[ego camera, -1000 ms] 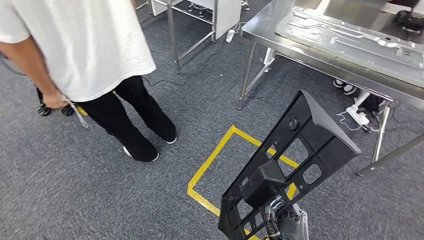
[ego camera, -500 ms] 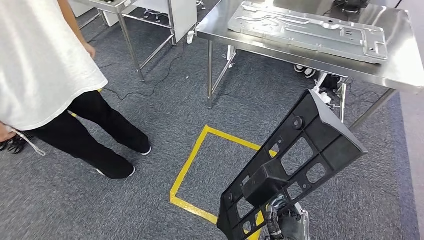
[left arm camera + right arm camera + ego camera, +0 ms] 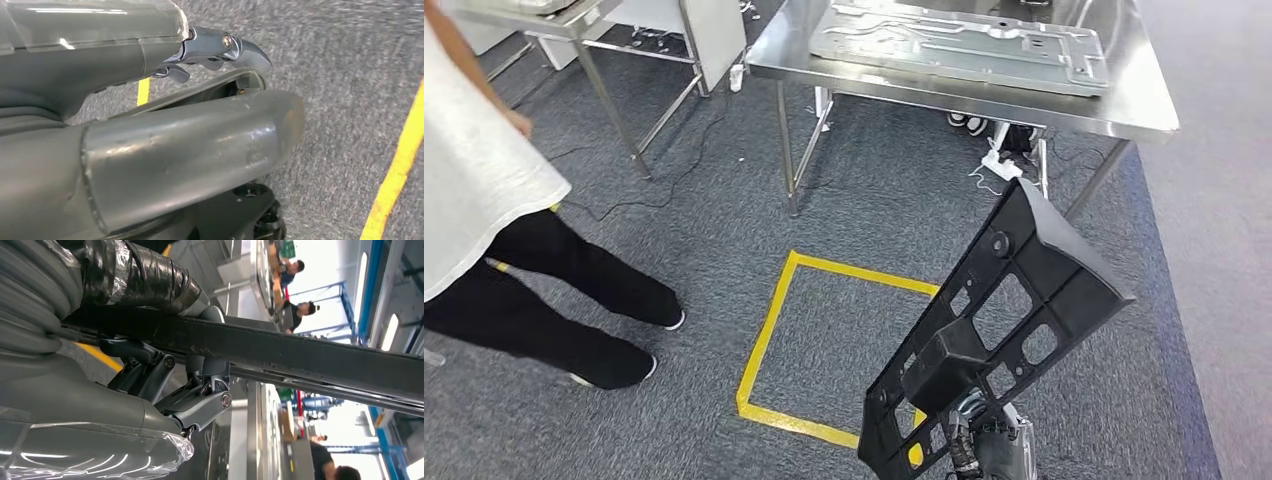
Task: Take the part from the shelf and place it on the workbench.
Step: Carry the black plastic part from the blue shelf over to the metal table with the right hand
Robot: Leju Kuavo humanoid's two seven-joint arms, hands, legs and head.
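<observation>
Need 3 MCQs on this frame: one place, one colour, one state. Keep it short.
1. Where does the metal panel lie?
A. on the steel table
B. on the carpet
C. in the robot's hand

2. What colour is the tape square on the floor?
A. red
B. yellow
C. white

3. What is the right hand doing?
A. hanging empty
B. pressing on the table
C. holding the black part

Answers:
1 A, the panel lies flat on the tabletop in the head view.
2 B, the tape outline on the grey carpet is yellow.
3 C, the part stands up out of the hand, and the right wrist view shows fingers around its edge.
</observation>
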